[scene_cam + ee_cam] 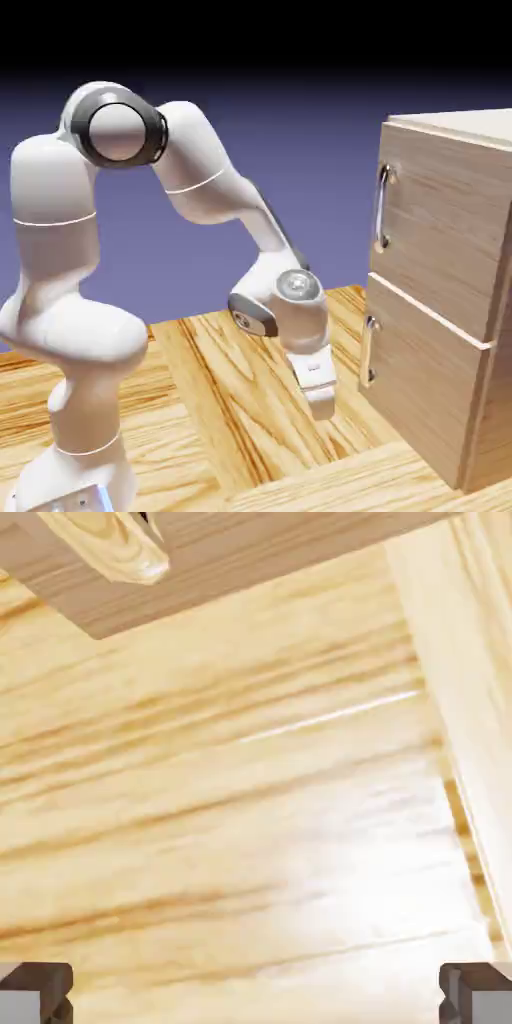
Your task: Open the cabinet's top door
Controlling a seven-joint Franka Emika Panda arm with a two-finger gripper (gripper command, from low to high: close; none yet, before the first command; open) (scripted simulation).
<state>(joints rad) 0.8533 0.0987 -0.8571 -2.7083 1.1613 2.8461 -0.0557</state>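
1. At the exterior view's right edge stands the cabinet, a boxy light wood-grain unit resting on the wooden table, its front turned toward the arm.
2. The top door fills the upper part of that front and lies flush with it, closed; it is the taller of two stacked panels.
3. Its long silver bar handle runs upright, near the door's edge closest to the arm.
4. Count: one cabinet, two front panels, two vertical bar handles; the lower panel carries the smaller handle.
5. The gripper hangs low over the table, pointing down, near the lower panel but apart from it and well below the top handle.
6. In the hand view its two grey fingertips sit wide apart at the bottom corners with only pale table grain between them; nothing is held.
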